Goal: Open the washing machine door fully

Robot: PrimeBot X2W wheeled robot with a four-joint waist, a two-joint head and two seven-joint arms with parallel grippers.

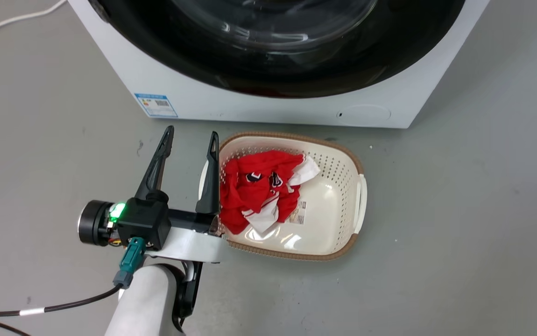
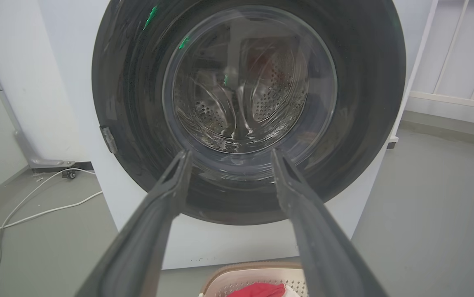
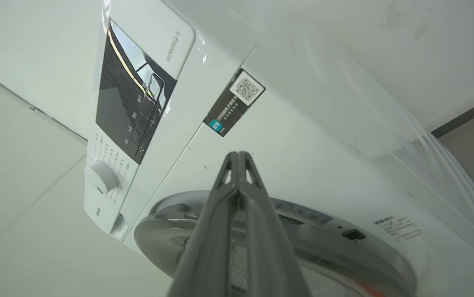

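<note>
The washing machine [image 1: 250, 105] is a white box, and its glossy black round door [image 1: 273, 70] looks flush with the front. My left gripper [image 1: 192, 133] is open and empty, well above the floor just before the machine. In the left wrist view this gripper [image 2: 231, 152] points at the door [image 2: 138, 103], whose clear window shows the steel drum. My right gripper [image 3: 239, 154] is shut with its fingers pressed together. It hovers by the door's grey rim [image 3: 303, 243], below the machine's front panel [image 3: 303, 144]. Whether it touches the door, I cannot tell.
A cream laundry basket [image 1: 292, 136] holding red and white clothing [image 1: 254, 186] sits on the grey floor just right of my left gripper. White cables [image 2: 35, 210] lie on the floor at the machine's left. A white railing [image 2: 455, 62] stands to its right.
</note>
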